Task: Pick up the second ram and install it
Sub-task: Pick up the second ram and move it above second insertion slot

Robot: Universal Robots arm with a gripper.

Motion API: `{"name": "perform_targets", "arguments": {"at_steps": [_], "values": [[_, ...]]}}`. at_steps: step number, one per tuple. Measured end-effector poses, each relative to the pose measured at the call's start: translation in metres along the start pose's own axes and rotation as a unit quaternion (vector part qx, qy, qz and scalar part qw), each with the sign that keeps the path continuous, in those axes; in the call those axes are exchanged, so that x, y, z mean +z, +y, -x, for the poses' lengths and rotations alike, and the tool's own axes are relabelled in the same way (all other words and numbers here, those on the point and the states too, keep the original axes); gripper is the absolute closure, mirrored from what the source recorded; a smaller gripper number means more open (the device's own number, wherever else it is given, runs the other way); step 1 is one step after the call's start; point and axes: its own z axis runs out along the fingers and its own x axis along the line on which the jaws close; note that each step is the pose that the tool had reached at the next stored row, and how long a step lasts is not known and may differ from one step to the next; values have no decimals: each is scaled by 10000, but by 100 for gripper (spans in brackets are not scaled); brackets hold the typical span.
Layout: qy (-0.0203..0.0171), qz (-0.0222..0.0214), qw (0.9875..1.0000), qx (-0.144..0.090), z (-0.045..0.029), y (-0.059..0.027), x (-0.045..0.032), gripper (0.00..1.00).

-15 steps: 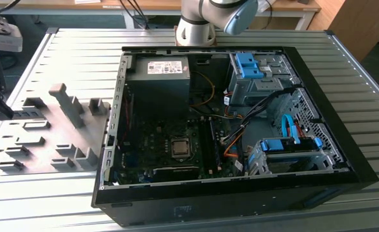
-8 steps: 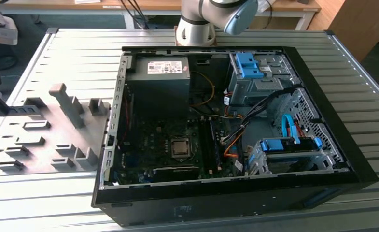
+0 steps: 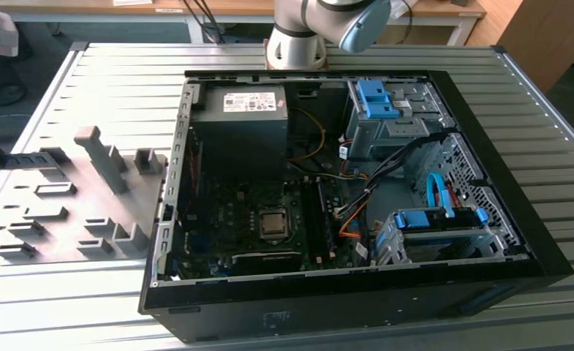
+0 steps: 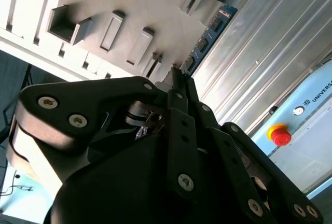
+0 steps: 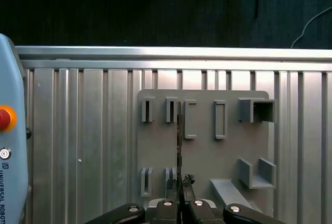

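- The gripper (image 5: 180,183) is clamped on one end of the ram (image 5: 179,136), which juts out over the grey holder (image 5: 207,151).
- In the second wrist view the ram shows a blue-green board with black chips.
- The holder lies on the ribbed tabletop (image 3: 111,73), at the exterior view's left of the open PC case (image 3: 365,296).
- A pendant (image 5: 10,146) with a red button (image 5: 4,119) sits well apart from the holder.
- The power supply (image 3: 238,128) carries a white label (image 3: 251,102); its print is too small to read.
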Motion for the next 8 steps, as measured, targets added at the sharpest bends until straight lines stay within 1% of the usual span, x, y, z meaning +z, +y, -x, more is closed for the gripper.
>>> {"name": "perform_targets", "arguments": {"at_steps": [8], "values": [[0,0,10000,0,3,-1,-168,86]]}}
